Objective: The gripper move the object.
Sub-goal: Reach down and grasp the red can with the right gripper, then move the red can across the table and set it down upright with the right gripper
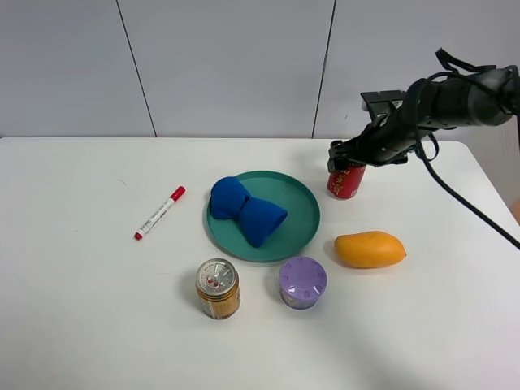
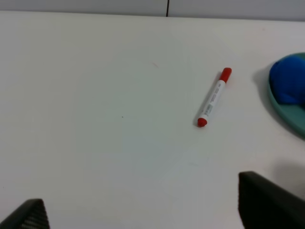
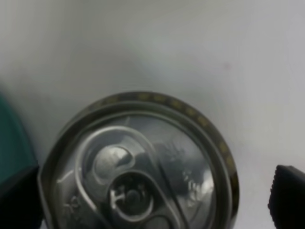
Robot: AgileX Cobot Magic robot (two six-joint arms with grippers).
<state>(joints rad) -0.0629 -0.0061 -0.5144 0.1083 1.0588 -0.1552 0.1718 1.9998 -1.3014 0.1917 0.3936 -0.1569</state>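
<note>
The red can [image 1: 346,181] stands upright on the white table just right of the green plate [image 1: 302,218]. My right gripper [image 1: 348,158] is directly over it, jaws down around its top. In the right wrist view the silver pull-tab top [image 3: 138,167] fills the picture between the two black fingertips. One fingertip [image 3: 18,198] is at the can's rim and the other [image 3: 287,198] stands a little apart from it. The right gripper [image 3: 152,200] is open. My left gripper [image 2: 143,212] is open and empty above bare table; it is out of the exterior view.
A blue cloth bundle [image 1: 244,211] lies on the green plate. A gold-orange can [image 1: 218,288] and a purple lidded cup [image 1: 302,283] stand in front of the plate. A mango [image 1: 370,249] lies to the right. A red-capped marker [image 1: 159,213] lies left, also in the left wrist view [image 2: 213,98].
</note>
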